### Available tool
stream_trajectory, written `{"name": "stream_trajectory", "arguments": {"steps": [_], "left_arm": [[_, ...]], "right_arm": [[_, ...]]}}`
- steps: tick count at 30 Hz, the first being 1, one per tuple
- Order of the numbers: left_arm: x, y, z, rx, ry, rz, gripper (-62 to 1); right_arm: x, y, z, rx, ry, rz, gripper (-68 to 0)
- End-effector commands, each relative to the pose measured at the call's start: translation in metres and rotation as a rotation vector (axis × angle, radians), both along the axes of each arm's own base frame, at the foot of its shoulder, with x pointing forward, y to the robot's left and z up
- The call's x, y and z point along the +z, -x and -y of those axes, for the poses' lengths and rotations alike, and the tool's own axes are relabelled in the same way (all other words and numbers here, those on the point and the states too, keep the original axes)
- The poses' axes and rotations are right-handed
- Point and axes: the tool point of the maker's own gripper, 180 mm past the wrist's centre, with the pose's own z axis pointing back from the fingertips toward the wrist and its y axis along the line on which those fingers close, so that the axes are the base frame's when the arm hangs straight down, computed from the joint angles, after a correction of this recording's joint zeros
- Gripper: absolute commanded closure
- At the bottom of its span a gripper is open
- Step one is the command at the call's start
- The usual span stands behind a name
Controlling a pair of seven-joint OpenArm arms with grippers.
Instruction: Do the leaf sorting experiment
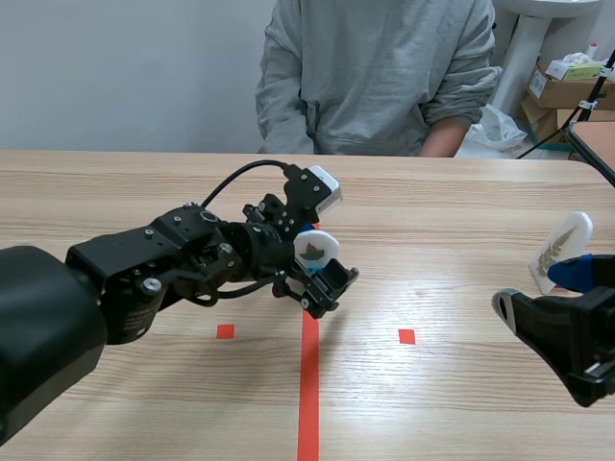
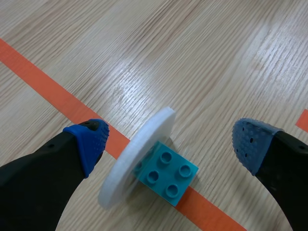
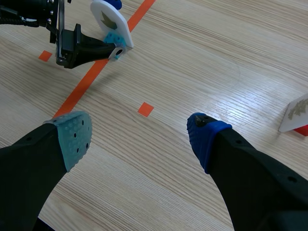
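Between left gripper (image 2: 171, 140) fingers (spread, nothing clamped) the leaf disc (image 2: 137, 156) on its teal brick (image 2: 166, 174) could be toppled by off-centre closure; right gripper (image 3: 138, 137) is likewise held open.

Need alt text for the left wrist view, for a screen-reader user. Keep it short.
A white disc stands on edge, fixed to a teal toy block, between the two blue-padded fingers of the open left tool. Disc and block sit on an orange tape line that runs across a pale wooden table.
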Motion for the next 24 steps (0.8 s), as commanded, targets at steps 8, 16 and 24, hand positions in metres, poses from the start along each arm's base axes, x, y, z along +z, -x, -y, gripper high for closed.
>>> {"name": "stream_trajectory", "arguments": {"steps": [8,16,24], "left_arm": [[0.0128,-0.0105,0.001,-0.006,0.004,0.047,-35.9],[0.0127,-0.0105,0.001,-0.006,0.003,0.047,-19.3],[0.0126,-0.0102,0.0012,-0.008,0.003,0.046,-8.1]], "right_arm": [[0.0089,-0.0048,-0.0014,0.008,-0.006,0.034,-41.1],[0.0089,-0.0048,-0.0014,0.008,-0.006,0.034,-41.1],[0.0089,-0.0048,-0.0014,0.008,-0.006,0.034,-41.1]]}}
